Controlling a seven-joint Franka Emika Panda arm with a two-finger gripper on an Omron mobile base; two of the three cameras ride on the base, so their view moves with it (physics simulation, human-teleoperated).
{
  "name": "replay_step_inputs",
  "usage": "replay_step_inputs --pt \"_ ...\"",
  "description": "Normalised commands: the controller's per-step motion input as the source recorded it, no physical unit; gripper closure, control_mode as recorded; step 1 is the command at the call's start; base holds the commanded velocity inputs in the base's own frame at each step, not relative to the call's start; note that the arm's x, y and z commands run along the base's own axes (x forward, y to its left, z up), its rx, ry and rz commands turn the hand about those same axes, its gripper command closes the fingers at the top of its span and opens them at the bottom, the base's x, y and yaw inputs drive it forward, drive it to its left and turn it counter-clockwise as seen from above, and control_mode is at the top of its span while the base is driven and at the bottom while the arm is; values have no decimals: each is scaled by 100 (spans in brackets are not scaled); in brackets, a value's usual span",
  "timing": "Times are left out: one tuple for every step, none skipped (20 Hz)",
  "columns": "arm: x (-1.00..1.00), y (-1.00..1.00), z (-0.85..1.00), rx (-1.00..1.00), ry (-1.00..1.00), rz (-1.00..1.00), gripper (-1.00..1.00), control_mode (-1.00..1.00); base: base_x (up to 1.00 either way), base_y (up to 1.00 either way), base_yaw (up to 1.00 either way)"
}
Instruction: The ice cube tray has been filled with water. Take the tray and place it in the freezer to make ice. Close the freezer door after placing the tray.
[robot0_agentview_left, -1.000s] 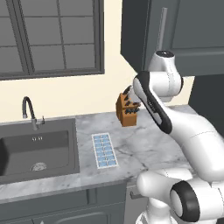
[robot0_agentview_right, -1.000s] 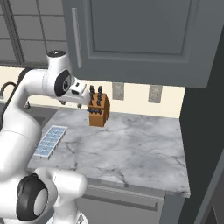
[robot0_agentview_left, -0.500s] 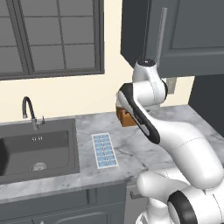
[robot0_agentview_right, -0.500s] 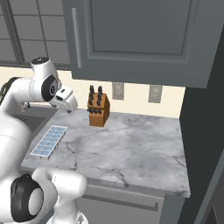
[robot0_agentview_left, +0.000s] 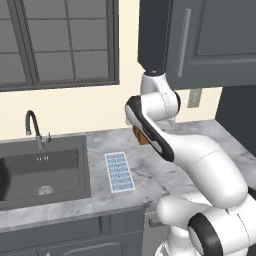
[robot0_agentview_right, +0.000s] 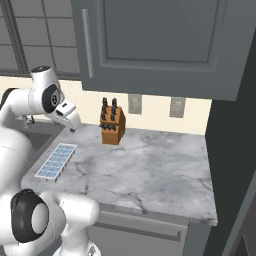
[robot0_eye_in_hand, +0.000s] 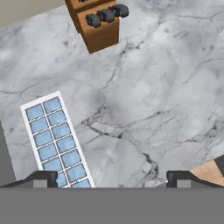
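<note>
From the left base the ice cube tray (robot0_agentview_left: 119, 171), white with two rows of pale-blue cells, lies flat on the marble counter (robot0_agentview_left: 150, 175) at 3 o'clock of the sink (robot0_agentview_left: 42, 170); from the right base it sits at 8 o'clock of the knife block (robot0_agentview_right: 112, 124); looking along the hand, the gripper (robot0_eye_in_hand: 111, 177) hangs spread wide and empty above the counter, the tray at its 10 o'clock.

Below my end effector (robot0_eye_in_hand: 111, 178) lies the grey marble table (robot0_eye_in_hand: 166, 87). The flat white ice cube tray with pale-blue cells (robot0_eye_in_hand: 55, 138) lies on it under my left finger; the brown wooden knife block (robot0_eye_in_hand: 95, 24) stands farther ahead. The dark sink (robot0_agentview_left: 40, 170) lies to the left of the tray.
</note>
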Motion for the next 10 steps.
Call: replay_step_inputs --pt "0 21 -39 -2 3 -7 -100 -100 0 0 0" --pt "0 21 -41 -2 2 -6 -100 -100 0 0 0" --pt "0 21 -44 -3 1 -5 -100 -100 0 0 0" --pt "0 21 -47 -3 0 -3 -100 -100 0 0 0" --pt "0 21 -48 -3 0 -1 -100 -100 0 0 0" --pt "0 18 -48 -3 0 0 -100 -100 0 0 0" --pt "0 14 -47 -3 0 0 -100 -100 0 0 0" --pt "0 8 -44 -3 0 0 -100 -100 0 0 0" --pt "-2 0 -39 -3 0 0 -100 -100 0 0 0" --pt "-3 0 -36 -2 0 0 -100 -100 0 0 0"
